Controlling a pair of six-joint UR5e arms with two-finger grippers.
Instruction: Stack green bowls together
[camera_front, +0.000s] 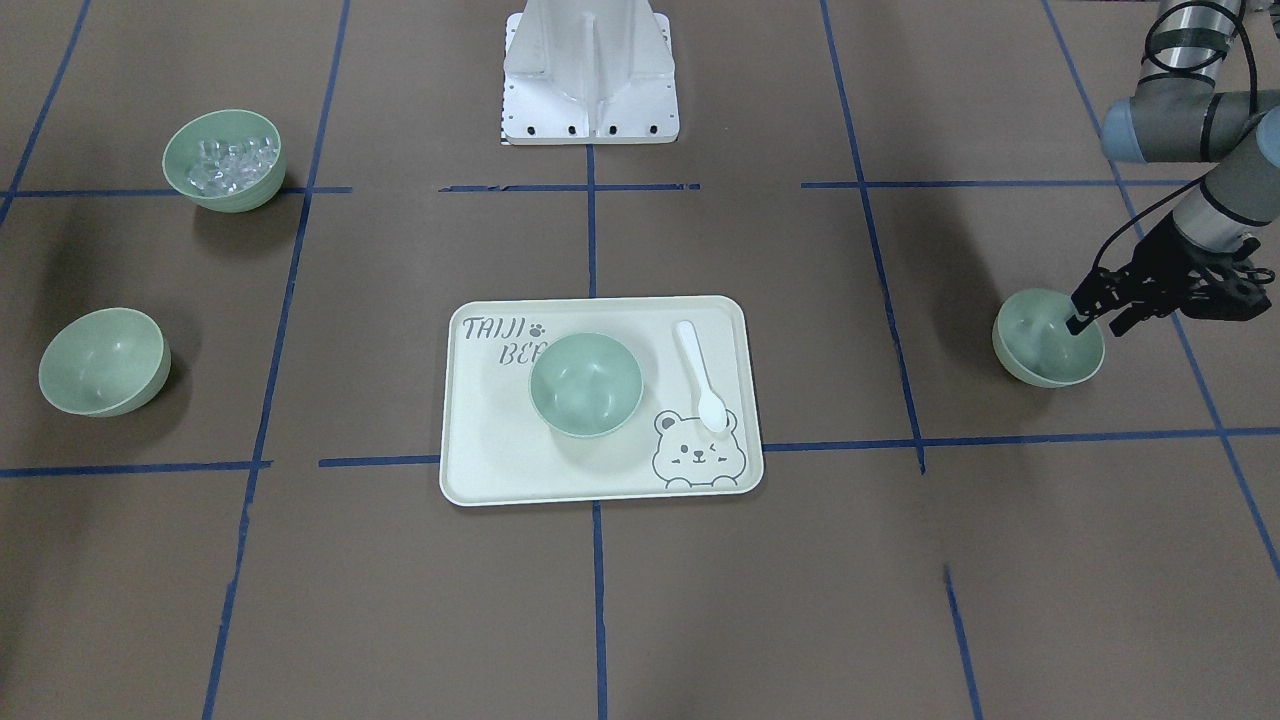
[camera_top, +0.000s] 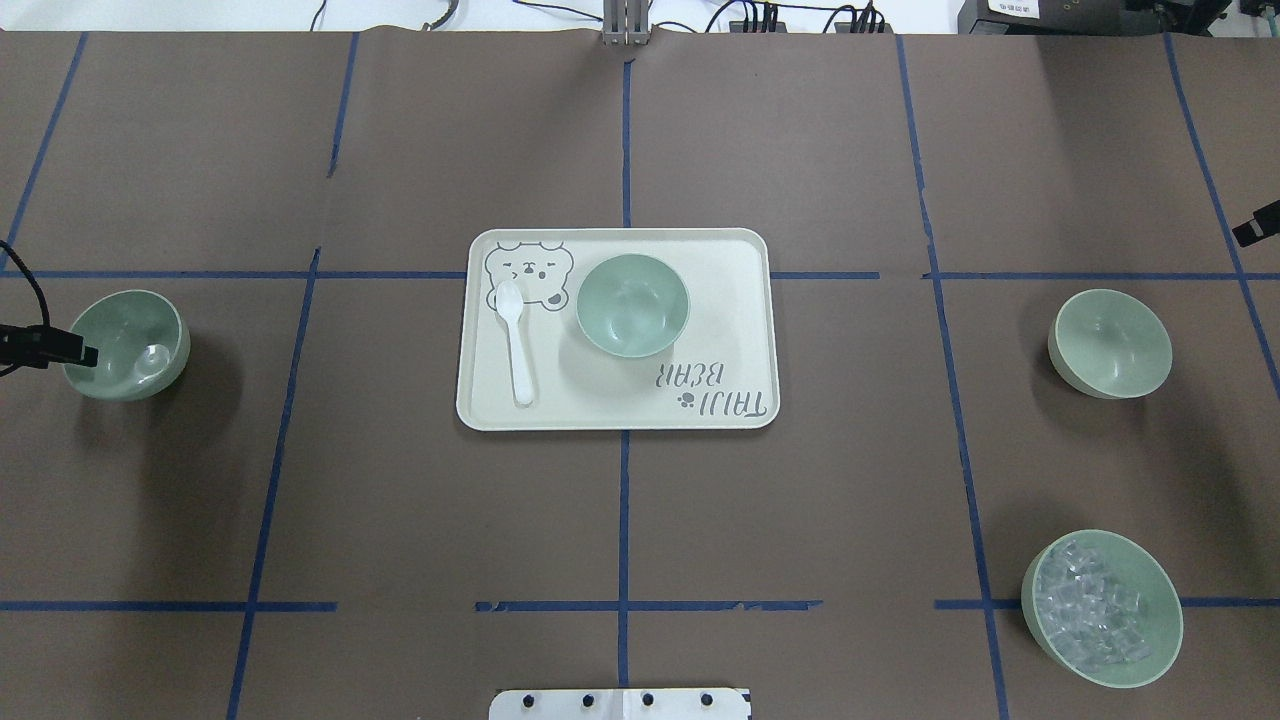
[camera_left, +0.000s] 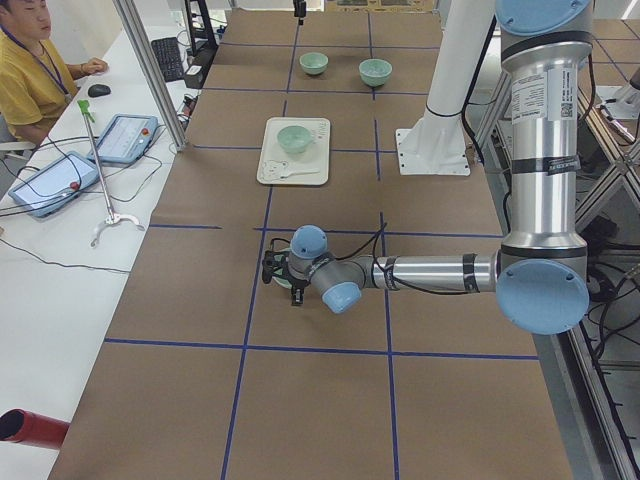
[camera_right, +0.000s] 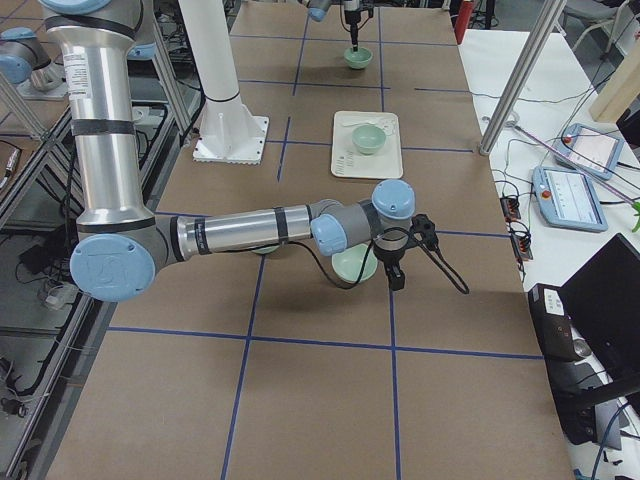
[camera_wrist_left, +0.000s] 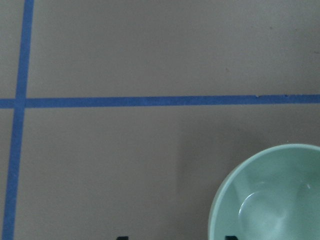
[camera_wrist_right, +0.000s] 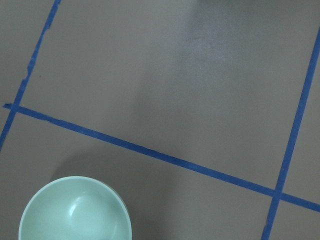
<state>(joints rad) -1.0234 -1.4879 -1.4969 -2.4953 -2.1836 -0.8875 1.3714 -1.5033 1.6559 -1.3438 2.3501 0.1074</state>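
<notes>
The robot's left gripper (camera_front: 1098, 324) hangs at the table's (camera_front: 700, 600) left end, jaws spread wide astride the rim of the first green bowl (camera_front: 1040, 345), one finger inside and one outside, clamping nothing. The second green bowl (camera_front: 585, 384) sits upright on the cream bear-print tray (camera_front: 500, 450) at mid-table, just beside a white spoon (camera_front: 700, 372). The third green bowl (camera_front: 100, 362) stands alone on the robot's right side, with the right gripper (camera_right: 396, 272) poised just beside it. That gripper's jaws are fully parted. A like bowl of clear ice cubes (camera_front: 224, 158) rests nearer the robot's base. All the bowls stand well apart.
</notes>
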